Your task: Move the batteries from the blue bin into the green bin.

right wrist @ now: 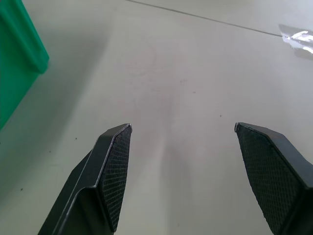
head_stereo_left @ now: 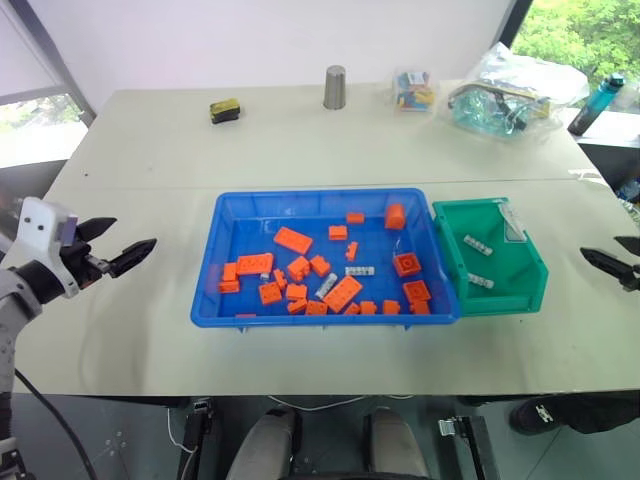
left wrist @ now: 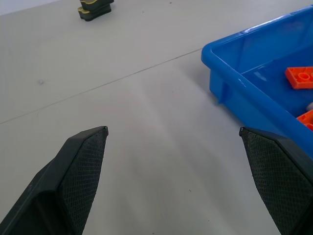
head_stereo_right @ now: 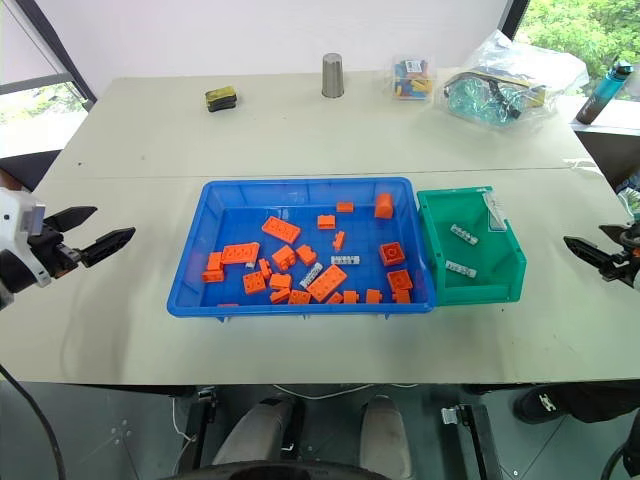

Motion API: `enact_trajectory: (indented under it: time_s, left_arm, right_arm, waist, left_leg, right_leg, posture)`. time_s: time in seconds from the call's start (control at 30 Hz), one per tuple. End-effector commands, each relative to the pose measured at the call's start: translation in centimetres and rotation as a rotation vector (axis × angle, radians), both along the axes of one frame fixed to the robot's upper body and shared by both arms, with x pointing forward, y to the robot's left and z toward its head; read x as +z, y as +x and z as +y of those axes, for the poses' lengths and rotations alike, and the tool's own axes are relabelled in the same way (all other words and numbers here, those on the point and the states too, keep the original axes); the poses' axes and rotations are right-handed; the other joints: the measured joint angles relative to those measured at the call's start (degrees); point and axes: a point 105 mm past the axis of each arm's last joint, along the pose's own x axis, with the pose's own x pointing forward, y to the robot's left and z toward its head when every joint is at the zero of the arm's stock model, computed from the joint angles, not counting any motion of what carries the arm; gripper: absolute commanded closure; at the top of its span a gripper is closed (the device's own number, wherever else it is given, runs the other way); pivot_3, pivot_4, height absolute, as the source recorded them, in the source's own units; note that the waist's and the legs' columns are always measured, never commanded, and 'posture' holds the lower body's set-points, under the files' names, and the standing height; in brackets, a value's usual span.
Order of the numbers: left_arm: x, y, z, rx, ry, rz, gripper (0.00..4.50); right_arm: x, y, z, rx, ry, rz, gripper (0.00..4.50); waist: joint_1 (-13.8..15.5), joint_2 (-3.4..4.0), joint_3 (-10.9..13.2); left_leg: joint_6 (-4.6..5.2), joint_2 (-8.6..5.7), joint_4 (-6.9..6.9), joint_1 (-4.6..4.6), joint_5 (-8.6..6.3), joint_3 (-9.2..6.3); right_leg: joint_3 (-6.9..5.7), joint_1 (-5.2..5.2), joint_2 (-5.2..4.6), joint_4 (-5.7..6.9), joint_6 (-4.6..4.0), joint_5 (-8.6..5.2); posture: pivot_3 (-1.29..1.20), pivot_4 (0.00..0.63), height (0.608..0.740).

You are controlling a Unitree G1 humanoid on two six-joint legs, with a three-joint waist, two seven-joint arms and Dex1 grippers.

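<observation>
Now counting: two batteries left among orange bricks in the blue bin, two already lying in the green bin touching its right side. Left gripper and right gripper both spread wide, empty, well apart from the bins.

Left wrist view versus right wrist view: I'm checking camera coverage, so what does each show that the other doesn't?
Left wrist view alone: the blue bin with orange bricks, and a dark block far off. Right wrist view alone: the green bin and a piece of clear tape. Both: the table beyond an open gripper, left and right.
</observation>
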Motion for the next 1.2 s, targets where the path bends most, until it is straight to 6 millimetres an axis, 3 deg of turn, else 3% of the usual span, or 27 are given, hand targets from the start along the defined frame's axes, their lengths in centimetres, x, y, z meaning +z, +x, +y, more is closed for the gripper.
enact_trajectory:
  time_s: [0.03,0.33,0.47,0.67,0.83,0.97,1.0,1.07,1.2]
  left_arm:
    - [1.6,-0.2,0.1,-0.001,0.038,-0.054,0.00]
    - [1.8,0.0,0.0,0.013,0.006,-0.047,0.00]
    - [1.8,0.2,-0.7,0.000,0.012,-0.050,0.00]
    - [1.6,0.3,-2.5,-0.055,-0.002,-0.040,0.00]
    - [2.8,-0.2,-5.9,-0.221,-0.033,-0.032,0.00]
    - [3.7,-1.1,-8.7,-0.383,-0.016,-0.020,0.00]
    - [3.8,-1.3,-9.1,-0.401,-0.012,-0.017,0.00]
    - [4.0,-2.0,-10.1,-0.471,-0.001,-0.002,0.00]
    - [3.8,-3.0,-10.9,-0.533,0.032,0.024,0.00]
  right_arm:
    - [1.5,0.1,0.1,0.004,-0.016,-0.059,1.05]
    - [1.6,0.0,0.0,-0.003,0.001,-0.062,1.05]
    - [1.7,0.2,-0.1,-0.020,-0.016,-0.060,0.04]
    - [2.7,1.1,0.7,0.013,-0.033,-0.072,0.04]
    - [6.1,2.9,5.8,0.243,-0.035,-0.114,0.04]
    - [9.0,3.6,13.0,0.542,-0.060,-0.123,0.04]
    - [9.4,3.6,13.9,0.579,-0.065,-0.122,0.04]
    - [10.7,3.9,18.0,0.733,-0.066,-0.139,0.04]
    - [11.8,4.2,24.6,0.938,-0.044,-0.145,0.04]
  waist:
    - [-0.03,0.00,0.00]
    - [-0.03,0.00,0.00]
    - [0.00,0.00,0.00]
    - [-0.02,0.00,0.00]
    - [-0.18,0.02,0.00]
    - [-0.58,0.03,0.01]
    - [-0.78,0.04,0.01]
    - [-1.03,0.03,0.02]
    - [-1.41,0.03,0.02]
  left_leg:
    - [0.00,0.00,0.00,0.00,0.00,0.00]
    - [0.00,0.00,0.00,0.00,0.00,0.00]
    - [0.00,0.00,0.00,0.00,0.00,0.00]
    - [0.00,0.00,0.00,0.00,0.00,0.01]
    - [0.00,0.05,0.02,-0.01,0.00,0.02]
    - [0.00,0.10,0.02,-0.01,0.00,0.01]
    - [0.00,0.10,0.02,-0.02,0.00,0.01]
    - [0.00,0.10,0.01,-0.02,0.00,-0.02]
    - [-0.01,0.14,-0.01,-0.03,0.00,-0.03]
  right_leg:
    - [0.00,0.00,0.00,0.00,0.00,0.00]
    - [0.00,0.00,0.00,0.00,0.00,0.00]
    - [0.00,0.00,0.00,0.00,0.00,0.00]
    - [0.00,0.01,0.00,0.00,0.00,0.00]
    - [0.00,-0.01,0.02,0.01,0.00,0.00]
    - [-0.01,-0.01,0.05,0.00,0.00,0.00]
    - [-0.01,-0.02,0.05,0.00,0.00,0.00]
    - [-0.03,0.00,0.05,0.00,0.00,0.00]
    - [-0.04,-0.04,0.08,-0.01,0.00,0.00]
  posture:
    - [0.00,0.150,0.727]
    - [0.00,0.150,0.727]
    - [0.00,0.150,0.727]
    - [0.00,0.150,0.727]
    - [0.00,0.150,0.727]
    - [0.00,0.150,0.727]
    - [0.00,0.150,0.727]
    - [0.00,0.150,0.727]
    - [0.00,0.150,0.727]
